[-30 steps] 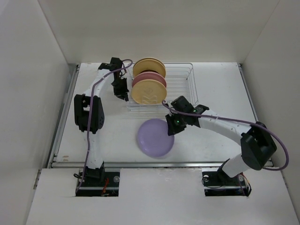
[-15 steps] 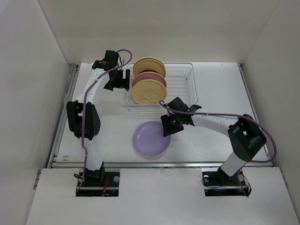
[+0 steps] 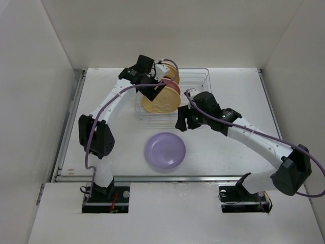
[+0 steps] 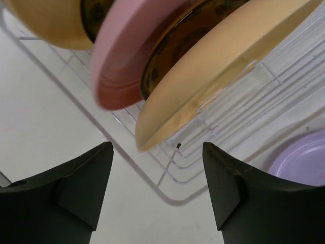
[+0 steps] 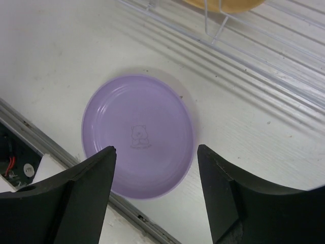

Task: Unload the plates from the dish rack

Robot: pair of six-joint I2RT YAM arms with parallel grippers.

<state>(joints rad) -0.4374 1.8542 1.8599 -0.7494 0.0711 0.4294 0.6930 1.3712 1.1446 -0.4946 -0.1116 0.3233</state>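
Note:
The lavender plate lies flat on the table in front of the dish rack. Standing in the rack's left part are a cream plate, a pink one and a yellow-tan one. In the left wrist view a dark amber plate shows between the pink plate and the yellow-tan plate. My left gripper is open and empty, hovering over these plates. My right gripper is open and empty above the lavender plate, near the rack's front right.
The wire rack has its right half empty of plates. A metal rail runs along the table's near edge, close in front of the lavender plate. White walls enclose the table on the left, right and back.
My right gripper opened and let go of the lavender plate, which settled flat, then drew back toward the rack. My left arm swung right from beside the rack to over the plates and opened.

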